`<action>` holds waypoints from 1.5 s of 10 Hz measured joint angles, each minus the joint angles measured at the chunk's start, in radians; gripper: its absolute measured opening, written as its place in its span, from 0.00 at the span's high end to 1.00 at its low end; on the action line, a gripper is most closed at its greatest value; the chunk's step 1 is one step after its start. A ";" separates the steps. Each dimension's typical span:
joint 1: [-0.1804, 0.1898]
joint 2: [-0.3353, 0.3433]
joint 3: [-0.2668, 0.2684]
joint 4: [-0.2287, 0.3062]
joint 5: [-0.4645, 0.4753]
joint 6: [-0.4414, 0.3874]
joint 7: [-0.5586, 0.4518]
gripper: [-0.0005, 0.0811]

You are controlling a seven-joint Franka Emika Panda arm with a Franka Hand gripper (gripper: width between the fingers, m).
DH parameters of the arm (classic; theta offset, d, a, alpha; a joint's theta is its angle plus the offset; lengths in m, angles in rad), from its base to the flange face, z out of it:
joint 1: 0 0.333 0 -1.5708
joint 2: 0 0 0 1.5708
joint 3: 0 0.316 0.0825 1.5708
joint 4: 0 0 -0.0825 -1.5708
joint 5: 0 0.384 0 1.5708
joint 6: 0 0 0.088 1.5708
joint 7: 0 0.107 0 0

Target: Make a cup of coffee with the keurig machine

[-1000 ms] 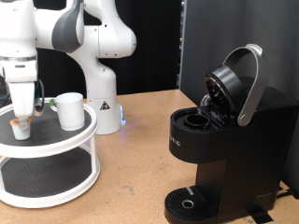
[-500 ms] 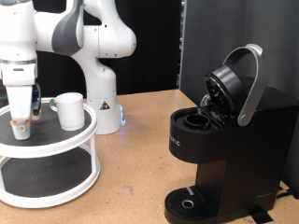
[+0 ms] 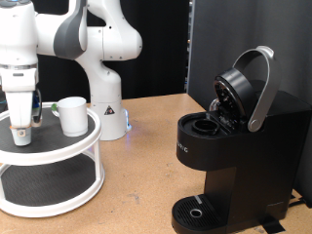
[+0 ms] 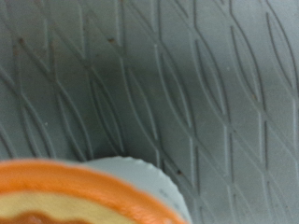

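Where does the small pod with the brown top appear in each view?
Exterior view: the pod stands on the top shelf of the white round stand, at the picture's left, under the gripper.
Wrist view: its orange rim fills the lower edge.
Shared landmark: the shelf's grey ribbed mat.

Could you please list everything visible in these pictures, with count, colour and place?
cup: one, white, top tier of the stand, beside the gripper.
pod: one, white with orange-brown top, on the top tier under the gripper.
stand: one, white, two tiers with dark mats, exterior view's left.
keurig machine: one, black, lid raised, exterior view's right.
table: one, brown.
gripper: one, white, over the pod.
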 joint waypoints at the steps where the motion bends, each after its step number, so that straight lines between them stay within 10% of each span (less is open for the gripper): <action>1: 0.001 0.000 -0.001 0.002 0.012 -0.003 -0.008 0.44; 8: 0.017 -0.115 0.006 0.154 0.122 -0.366 -0.159 0.44; 15: 0.098 -0.122 0.071 0.210 0.376 -0.447 -0.021 0.44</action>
